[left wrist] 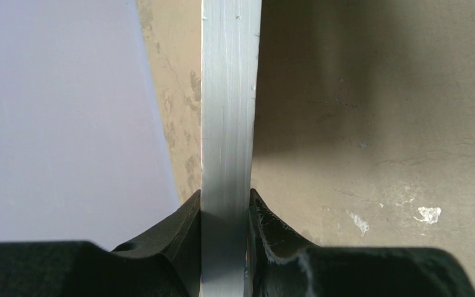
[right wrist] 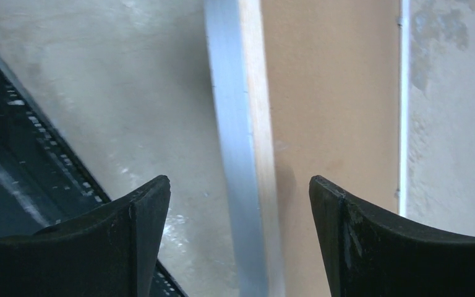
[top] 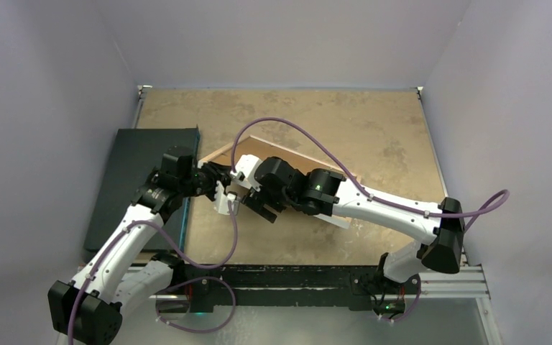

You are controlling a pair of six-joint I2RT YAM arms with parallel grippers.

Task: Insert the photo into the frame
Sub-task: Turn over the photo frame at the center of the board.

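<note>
The left gripper [left wrist: 226, 216] has its jaws squeezed shut on the thin silver edge of the frame [left wrist: 229, 111]. The right gripper [right wrist: 238, 182] has its jaws wide apart. It holds nothing, and the frame's edge runs under the gap between them.

The frame sits near the middle of the table [top: 330, 115], with its back side up. The arms hide a lot of it. From the left wrist view, the held edge looks lifted high off the table.

What could go wrong? Only one gripper has the frame, and it pinches just a thin strip. The frame is big, so it could twist in that pinch, slip out and drop flat. If the right gripper comes down a bit off the edge, it could push the frame sideways and pull it loose from the left one.

Inside the frame I can see the brown backing board [right wrist: 328, 111] filling the back. I cannot find the photo in any view, so I cannot tell if it is under that board or somewhere else. If it is not inside, the board has to come out first.

A dark flat board [top: 144, 180] lies to the left, just beside the frame
</note>
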